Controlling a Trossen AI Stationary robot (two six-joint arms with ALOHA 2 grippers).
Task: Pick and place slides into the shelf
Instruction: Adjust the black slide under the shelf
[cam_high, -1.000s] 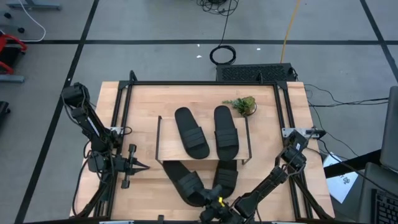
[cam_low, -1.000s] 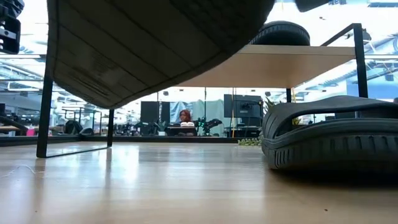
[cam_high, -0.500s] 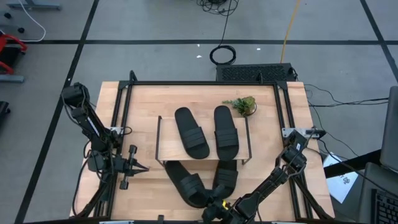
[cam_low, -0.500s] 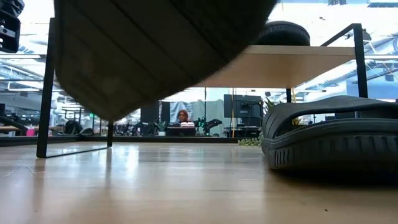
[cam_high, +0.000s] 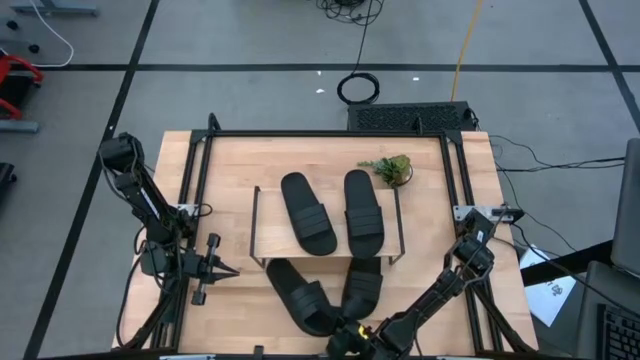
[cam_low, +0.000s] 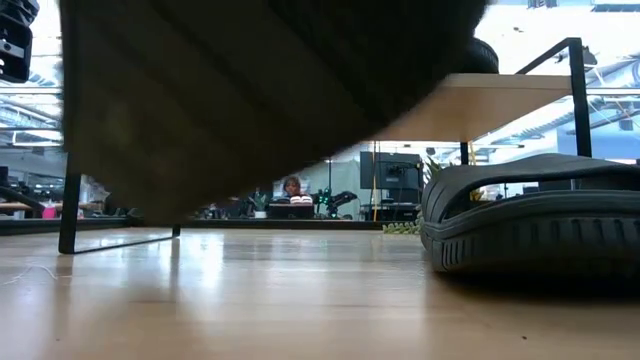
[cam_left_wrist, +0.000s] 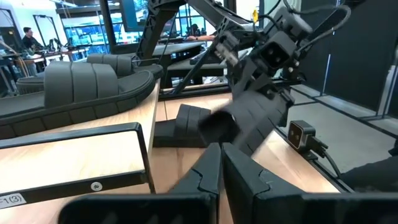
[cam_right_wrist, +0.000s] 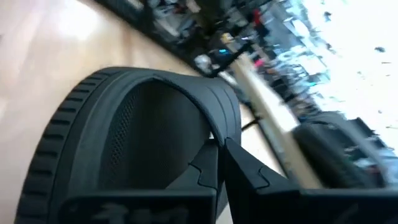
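Right gripper (cam_high: 352, 338) at table's near edge, fingers clamped on left-hand slide (cam_high: 300, 294), which has shifted slightly right; underside now fills more of low view; left gripper (cam_high: 222, 267) closed, idle

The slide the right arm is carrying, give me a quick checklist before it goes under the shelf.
1. Right end effector shut on the carried slide: ok.
2. Carried slide lifted off the table: ok in the low view.
3. Shelf top already holds two slides: ok, so aim below.
4. Space under the shelf beside the slide lying on the table: cannot tell if enough.
5. Left end effector shut, parked left of the shelf, out of the path: ok.
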